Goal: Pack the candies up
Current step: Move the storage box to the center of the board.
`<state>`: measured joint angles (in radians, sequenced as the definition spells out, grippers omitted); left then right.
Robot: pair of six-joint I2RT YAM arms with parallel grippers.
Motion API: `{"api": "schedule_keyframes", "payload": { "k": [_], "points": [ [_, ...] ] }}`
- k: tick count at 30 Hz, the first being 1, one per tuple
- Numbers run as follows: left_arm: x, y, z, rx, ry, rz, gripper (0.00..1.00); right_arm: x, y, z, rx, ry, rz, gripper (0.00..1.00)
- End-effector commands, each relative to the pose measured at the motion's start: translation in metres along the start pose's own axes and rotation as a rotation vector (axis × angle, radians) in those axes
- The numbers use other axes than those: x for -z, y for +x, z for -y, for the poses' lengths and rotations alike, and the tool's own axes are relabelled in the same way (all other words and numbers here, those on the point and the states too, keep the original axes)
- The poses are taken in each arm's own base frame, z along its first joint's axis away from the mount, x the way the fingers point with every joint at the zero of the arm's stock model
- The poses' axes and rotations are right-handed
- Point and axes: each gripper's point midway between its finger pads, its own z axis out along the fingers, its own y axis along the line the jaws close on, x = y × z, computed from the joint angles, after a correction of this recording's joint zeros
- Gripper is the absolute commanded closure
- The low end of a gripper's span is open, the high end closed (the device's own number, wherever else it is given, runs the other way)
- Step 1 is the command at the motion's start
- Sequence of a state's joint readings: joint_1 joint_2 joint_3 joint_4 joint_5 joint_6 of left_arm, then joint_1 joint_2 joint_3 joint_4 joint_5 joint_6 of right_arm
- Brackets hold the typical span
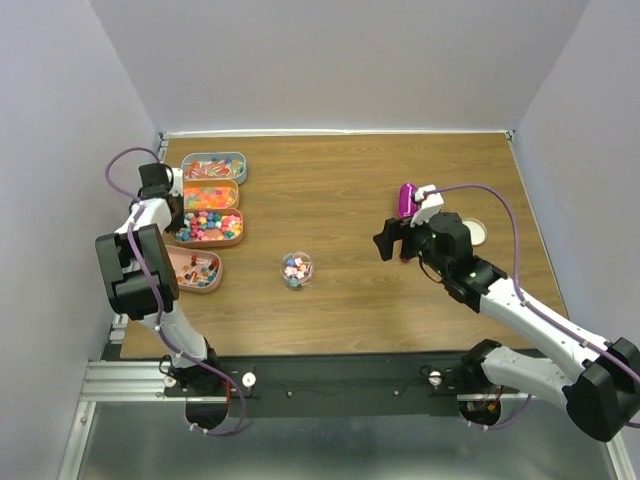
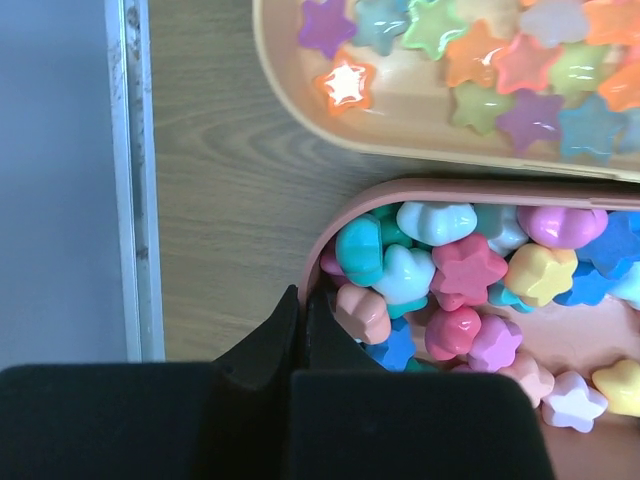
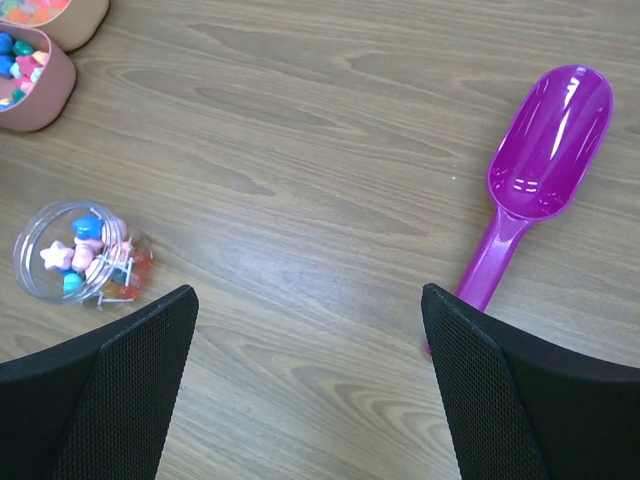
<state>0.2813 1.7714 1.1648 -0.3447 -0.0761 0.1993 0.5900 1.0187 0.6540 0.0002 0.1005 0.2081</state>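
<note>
The candies lie in trays at the table's left: pastel stars and hearts (image 2: 470,270) in a pink tray (image 2: 330,232), translucent star gummies (image 2: 480,60) in a tan tray (image 2: 290,80) behind it. A small clear jar (image 1: 297,269) at the centre holds a few candies (image 3: 85,255). My left gripper (image 1: 173,222) is shut, its tips (image 2: 300,300) right at the pink tray's left rim; whether the rim is pinched does not show. My right gripper (image 3: 310,330) hangs open over bare wood, the magenta scoop (image 3: 545,150) just to its right and the jar (image 3: 60,255) to its left.
Several candy trays (image 1: 178,236) stand in a column along the left edge, one teal (image 1: 241,166) at the back. A round cream lid (image 1: 482,232) lies right of the scoop (image 1: 407,198). A metal rail (image 2: 135,170) borders the table beside the left gripper.
</note>
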Motion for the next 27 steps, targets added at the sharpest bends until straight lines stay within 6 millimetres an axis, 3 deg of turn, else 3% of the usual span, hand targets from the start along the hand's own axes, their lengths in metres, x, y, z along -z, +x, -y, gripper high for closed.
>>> {"api": "schedule_keyframes", "payload": {
  "k": [1, 3, 6, 13, 15, 21, 27],
  "points": [
    [-0.007, 0.017, -0.034, -0.019, -0.138, -0.068, 1.00, 0.002, -0.002, 0.001, 0.015, 0.013, 0.024, 0.02],
    [-0.006, 0.014, -0.040, -0.012, -0.163, -0.070, 0.99, 0.001, -0.001, 0.001, 0.017, 0.011, 0.019, 0.02],
    [-0.009, 0.013, -0.046, -0.002, -0.184, -0.081, 0.83, 0.000, 0.001, 0.001, 0.018, 0.013, 0.012, 0.02],
    [-0.018, 0.025, -0.050, 0.024, -0.215, -0.114, 0.80, -0.004, 0.006, 0.002, 0.019, 0.017, -0.008, 0.02],
    [-0.018, 0.024, -0.052, 0.038, -0.226, -0.105, 0.70, -0.005, 0.004, 0.002, 0.018, 0.017, -0.004, 0.02],
    [-0.007, 0.004, -0.053, 0.087, -0.221, -0.025, 0.53, -0.008, 0.004, 0.002, 0.017, 0.026, -0.021, 0.02],
    [0.031, -0.035, -0.055, 0.197, -0.216, 0.139, 0.40, -0.008, 0.002, 0.006, 0.017, 0.064, -0.067, 0.02]
  ]
}}
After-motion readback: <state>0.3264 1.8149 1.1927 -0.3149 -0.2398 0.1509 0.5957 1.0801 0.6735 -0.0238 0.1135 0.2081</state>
